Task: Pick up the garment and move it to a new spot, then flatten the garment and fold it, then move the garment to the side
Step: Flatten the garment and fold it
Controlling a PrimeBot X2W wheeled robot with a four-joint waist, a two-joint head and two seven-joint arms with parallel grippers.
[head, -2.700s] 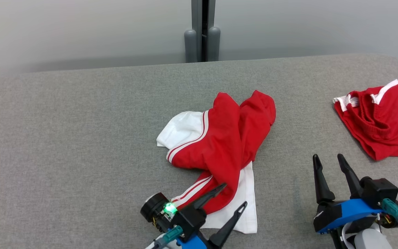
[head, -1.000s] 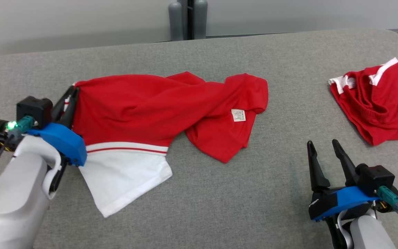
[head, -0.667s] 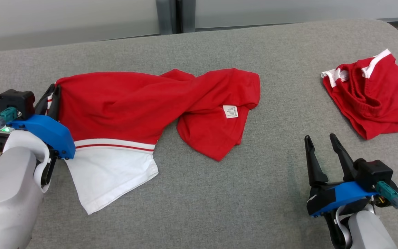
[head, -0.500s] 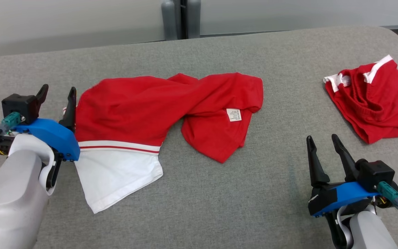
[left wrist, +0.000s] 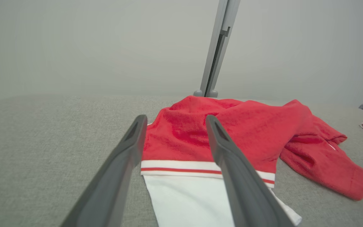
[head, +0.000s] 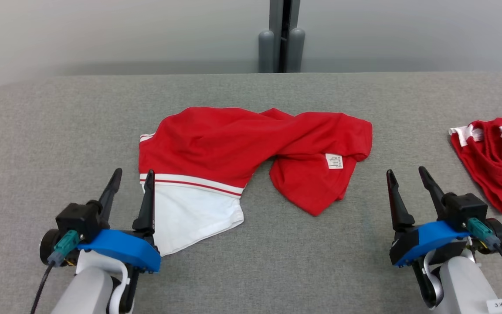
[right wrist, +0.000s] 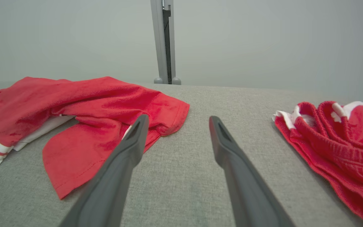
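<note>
Rumpled red-and-white fabric garment [head: 216, 144] lies ungripped mid grey cloth desk [head: 59, 131]; left end effector [head: 133, 172] and right end effector [head: 406, 171] gape empty. Flattening, folding remain.

red garment [head: 233, 144] with white striped panel, grey table [head: 59, 131], second red-and-white garment [head: 495, 165]

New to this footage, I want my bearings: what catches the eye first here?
A red and white shirt lies crumpled across the middle of the grey table. A second red garment sits bunched at the right edge. The left gripper and right gripper stand open and empty at the front.
</note>
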